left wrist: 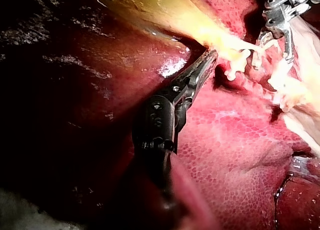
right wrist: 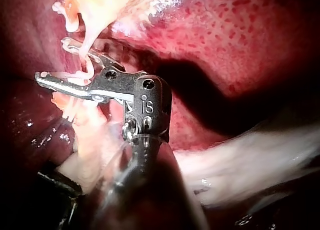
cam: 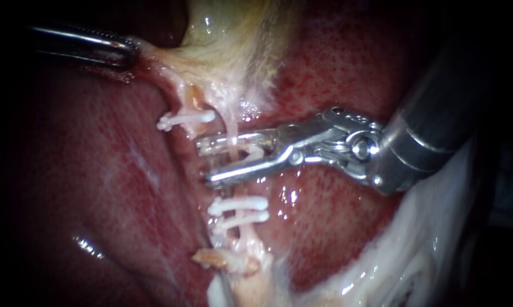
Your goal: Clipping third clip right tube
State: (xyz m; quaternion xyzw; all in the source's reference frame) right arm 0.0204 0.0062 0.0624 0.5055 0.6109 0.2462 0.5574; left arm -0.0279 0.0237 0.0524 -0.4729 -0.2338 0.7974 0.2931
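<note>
The liver [cam: 97,170] fills most of your endoscope view, dark red and wet. At the top hangs the yellowish gallbladder [cam: 234,34]. A mass of white tissue [cam: 416,250] lies at the lower right, partly behind your right instrument's thick shaft.

Your right instrument [cam: 208,161] reaches in from the right. Its jaws are spread, one to each side of the right tube [cam: 232,128], a thin pale strand running down from the gallbladder. The lower jaw crosses in front of the tube and hides a short stretch of it. A small white piece [cam: 252,151] sits between the jaws just beside the tube; you cannot tell from here whether it is a clip. The wrist housing carries stamped marks, seen in the right wrist view.

Your left instrument [cam: 128,54] comes in at the upper left, its jaws pinched on the gallbladder's pale edge and drawing it out into a strand.

One white clip [cam: 188,119] sits just above the jaws, on a strand left of the tube. Two more clips [cam: 238,204] lie close together below the jaws.
</note>
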